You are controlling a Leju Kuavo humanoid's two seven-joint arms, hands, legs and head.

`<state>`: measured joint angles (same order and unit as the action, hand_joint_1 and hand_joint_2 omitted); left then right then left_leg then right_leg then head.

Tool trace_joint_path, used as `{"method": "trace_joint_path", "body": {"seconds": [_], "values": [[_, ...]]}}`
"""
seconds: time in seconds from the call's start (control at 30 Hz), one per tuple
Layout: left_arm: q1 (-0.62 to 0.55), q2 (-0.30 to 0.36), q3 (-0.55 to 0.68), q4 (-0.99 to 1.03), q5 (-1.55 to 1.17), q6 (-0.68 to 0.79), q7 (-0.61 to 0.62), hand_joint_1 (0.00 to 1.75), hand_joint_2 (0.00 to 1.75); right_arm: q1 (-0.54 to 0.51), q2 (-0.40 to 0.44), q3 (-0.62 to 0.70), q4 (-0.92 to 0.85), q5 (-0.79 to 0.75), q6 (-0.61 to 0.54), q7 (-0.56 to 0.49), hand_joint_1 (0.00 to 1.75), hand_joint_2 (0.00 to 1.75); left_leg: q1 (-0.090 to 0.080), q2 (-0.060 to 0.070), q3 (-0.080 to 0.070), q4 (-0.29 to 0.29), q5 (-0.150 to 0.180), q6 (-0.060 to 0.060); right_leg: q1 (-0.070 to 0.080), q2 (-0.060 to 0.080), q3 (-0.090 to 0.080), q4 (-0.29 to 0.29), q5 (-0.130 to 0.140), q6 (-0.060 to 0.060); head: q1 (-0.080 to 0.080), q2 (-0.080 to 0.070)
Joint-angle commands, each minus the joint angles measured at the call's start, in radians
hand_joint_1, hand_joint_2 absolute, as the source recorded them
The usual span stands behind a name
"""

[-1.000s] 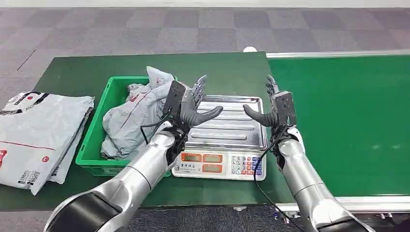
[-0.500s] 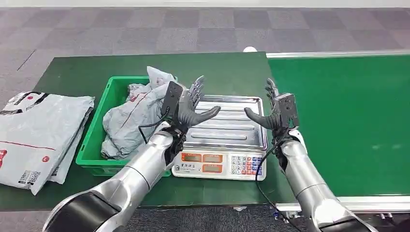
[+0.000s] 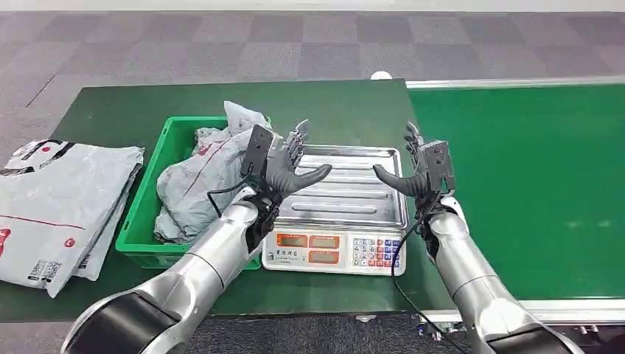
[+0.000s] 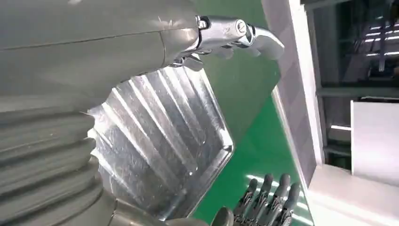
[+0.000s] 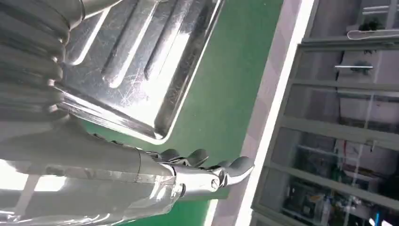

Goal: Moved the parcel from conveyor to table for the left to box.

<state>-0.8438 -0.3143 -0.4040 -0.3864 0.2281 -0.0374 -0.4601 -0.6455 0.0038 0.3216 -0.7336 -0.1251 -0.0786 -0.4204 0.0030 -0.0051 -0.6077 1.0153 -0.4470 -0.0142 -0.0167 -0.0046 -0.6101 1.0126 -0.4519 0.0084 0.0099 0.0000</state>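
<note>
Left hand: the left hand [image 3: 291,164] is hovering over the 9 o'clock edge of the scale tray [image 3: 354,193], fingers spread, thumb pointing toward 3 o'clock, holding nothing.
Right hand: the right hand [image 3: 413,168] is hovering over the tray's 3 o'clock edge, fingers apart, thumb aiming at 9 o'clock, also carrying nothing.
Parcel on the belt: no parcel is lying on the visible stretch of the conveyor [image 3: 531,184]; the belt is running out toward 3 o'clock, so the right hand is the nearer one.
Parcels placed: grey bags [image 3: 199,177] are sitting in the green bin [image 3: 147,221] at 9 o'clock of the left hand; the long axis cannot be told, they are crumpled.
Flat mailers: more grey mailers [image 3: 59,206] are lying on the table, well apart at 9 o'clock.
Judgement: the next reach is likely going toward 3 o'clock.
</note>
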Motion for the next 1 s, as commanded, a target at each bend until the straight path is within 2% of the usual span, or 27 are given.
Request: {"method": "trace_joint_path", "body": {"seconds": [0.03, 1.0], "values": [[-0.037, 0.014, -0.035, 0.048, -0.056, 0.055, -0.011, 0.00, 1.75, -0.078, -0.016, 0.057, 0.108, 0.013, -0.039, 0.010, 0.00, 1.75, 0.000, 0.002, 0.003, -0.001, -0.001, 0.000, 0.001, 0.002, 0.002, -0.001, 0.000, -0.001, 0.000, 0.000], [-0.027, 0.021, -0.023, 0.038, -0.071, 0.080, -0.045, 0.00, 1.75, -0.056, -0.013, 0.064, 0.083, 0.014, -0.022, 0.015, 0.00, 1.75, 0.001, 0.002, 0.003, -0.001, -0.001, 0.000, 0.001, 0.001, 0.002, -0.001, 0.000, -0.001, 0.000, 0.000]]}}
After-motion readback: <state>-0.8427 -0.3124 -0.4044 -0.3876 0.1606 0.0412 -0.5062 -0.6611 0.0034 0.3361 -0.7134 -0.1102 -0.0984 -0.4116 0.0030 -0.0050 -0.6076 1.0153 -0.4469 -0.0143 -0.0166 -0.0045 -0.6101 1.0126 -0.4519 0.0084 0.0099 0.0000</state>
